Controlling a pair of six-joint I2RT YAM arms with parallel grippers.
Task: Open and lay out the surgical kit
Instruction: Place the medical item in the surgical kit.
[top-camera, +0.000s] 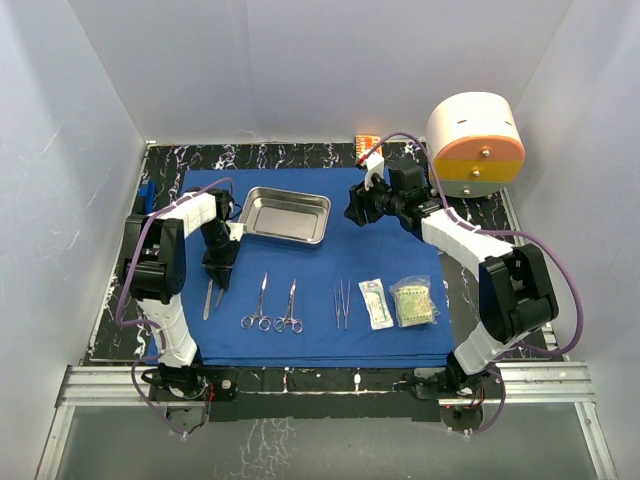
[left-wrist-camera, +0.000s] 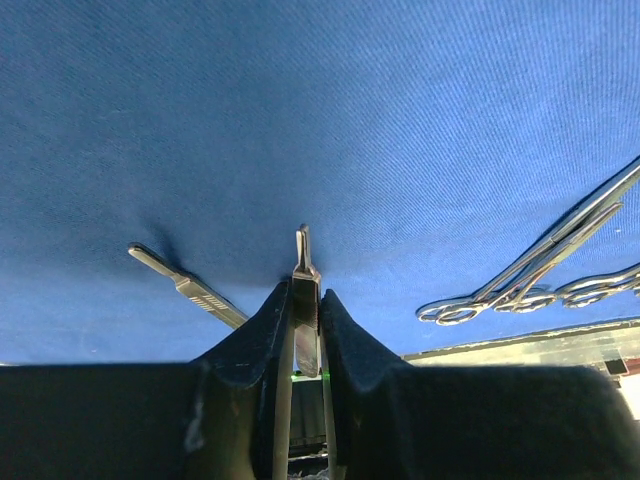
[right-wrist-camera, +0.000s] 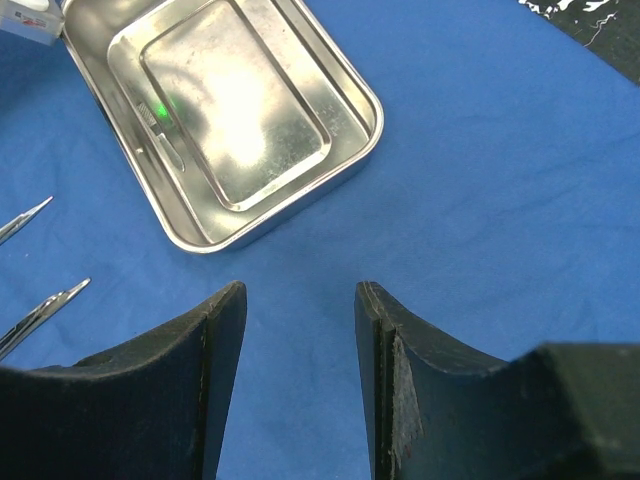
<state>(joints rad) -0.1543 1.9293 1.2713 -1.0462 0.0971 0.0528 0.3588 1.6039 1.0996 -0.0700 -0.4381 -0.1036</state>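
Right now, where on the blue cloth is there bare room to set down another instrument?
Bare blue cloth lies right of the steel tray, above the tweezers and packets, though the right fingers hover open there. A narrow strip runs along the near edge. Crowded: the left end, where the left fingers pinch a slim instrument beside the forceps.

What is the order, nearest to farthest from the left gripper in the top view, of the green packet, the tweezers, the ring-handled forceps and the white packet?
1. The ring-handled forceps, just right of the left gripper.
2. The tweezers, near the middle of the blue cloth.
3. The white packet, right of the tweezers.
4. The green packet, by the cloth's right edge.
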